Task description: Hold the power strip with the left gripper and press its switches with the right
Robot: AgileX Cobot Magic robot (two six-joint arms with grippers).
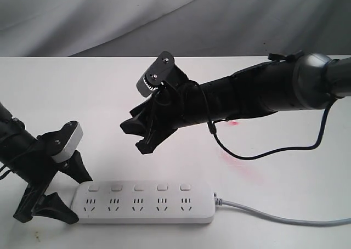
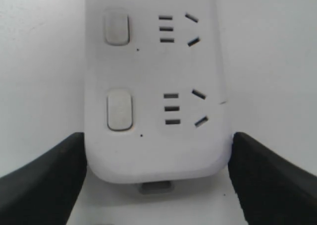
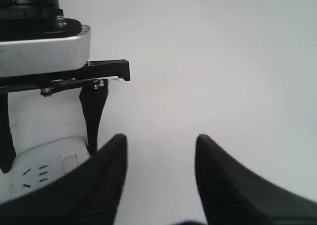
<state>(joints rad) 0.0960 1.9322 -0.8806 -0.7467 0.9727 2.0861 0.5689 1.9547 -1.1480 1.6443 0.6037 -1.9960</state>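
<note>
The long white power strip (image 1: 143, 202) lies flat near the table's front edge, and its grey cord (image 1: 274, 216) runs off to the right. Five square switches (image 1: 139, 187) line its far side; two of them (image 2: 120, 110) show in the left wrist view. My left gripper (image 1: 78, 198) straddles the strip's left end (image 2: 158, 150). Both black fingers (image 2: 54, 178) lie against the strip's long sides, shut on it. My right gripper (image 1: 137, 135) hangs open above the table behind the strip, well clear of the switches, with nothing between its fingers (image 3: 104, 185).
The white table (image 1: 285, 167) carries faint pink smears (image 1: 233, 161) right of centre. A loose black cable (image 1: 263, 150) droops from the right arm (image 1: 258, 95) towards the tabletop. Grey cloth (image 1: 164, 18) hangs behind the table.
</note>
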